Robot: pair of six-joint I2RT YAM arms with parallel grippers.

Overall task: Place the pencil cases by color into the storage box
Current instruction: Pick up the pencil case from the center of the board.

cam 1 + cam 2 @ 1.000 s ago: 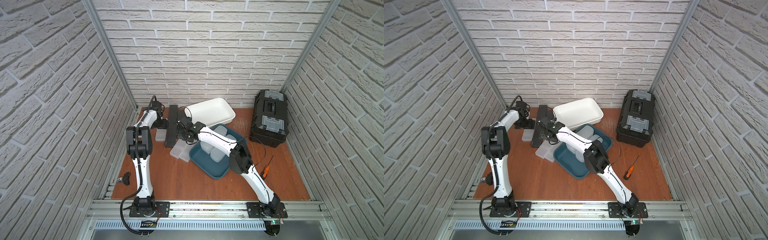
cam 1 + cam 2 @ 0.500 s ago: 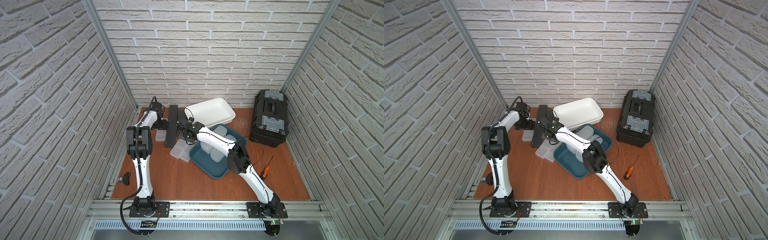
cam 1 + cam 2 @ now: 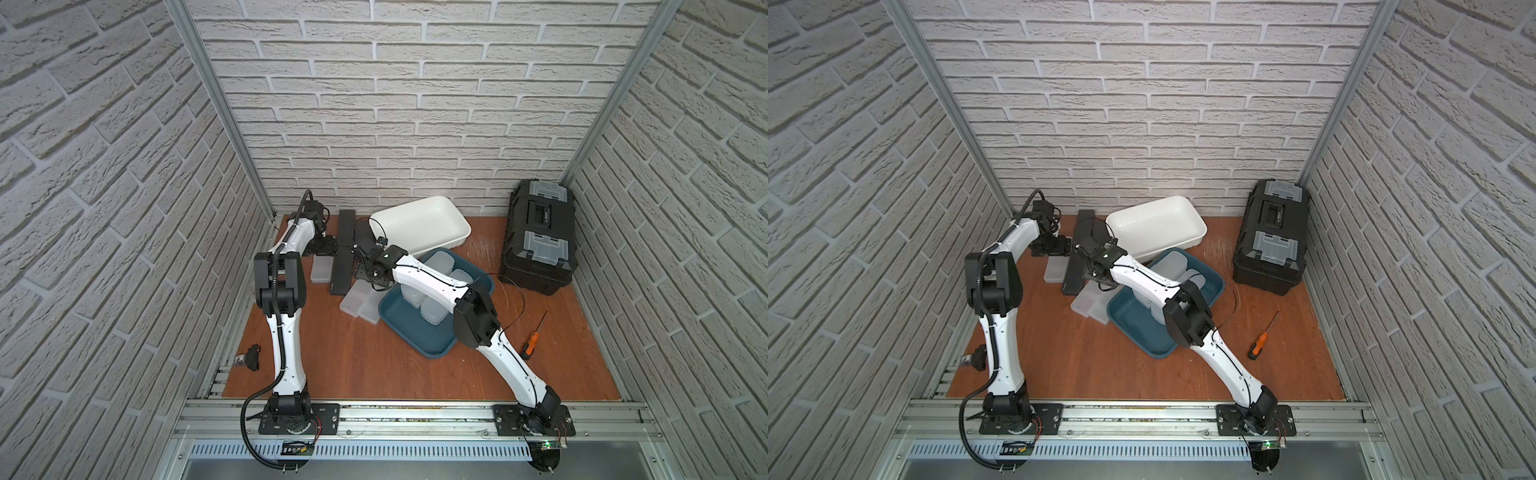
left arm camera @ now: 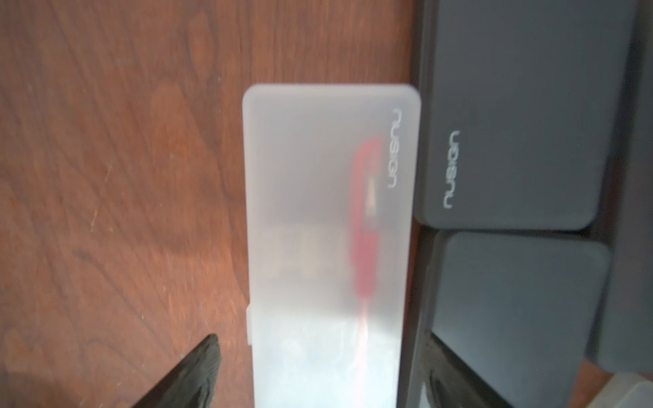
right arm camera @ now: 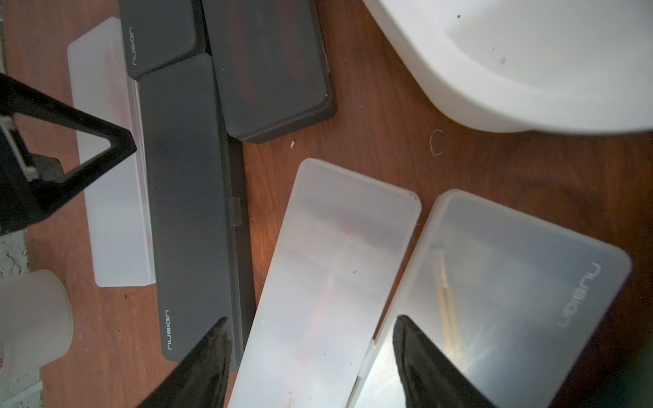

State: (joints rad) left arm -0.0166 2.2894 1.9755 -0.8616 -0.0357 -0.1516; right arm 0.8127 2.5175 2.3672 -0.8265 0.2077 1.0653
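Beside black cases [image 3: 343, 266], frosted case [image 4: 328, 212] lies flat, long axis toward back wall [image 3: 395, 124]; left gripper [image 4: 321, 339] spread astride it, right gripper [image 5: 311, 319] spread astride second frosted case [image 5: 339, 247], slanted.

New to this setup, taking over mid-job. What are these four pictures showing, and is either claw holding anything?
Two white robot arms stand at a wooden table, each ending in a two-fingered gripper. The two wide pictures come from two overhead cameras; the close-ups from cameras on the wrists. Some black cases and frosted cases lie beside a white tub and a blue tray holding other frosted cases. The left gripper is open around one frosted case. The right gripper straddles a second frosted case; it grips nothing.
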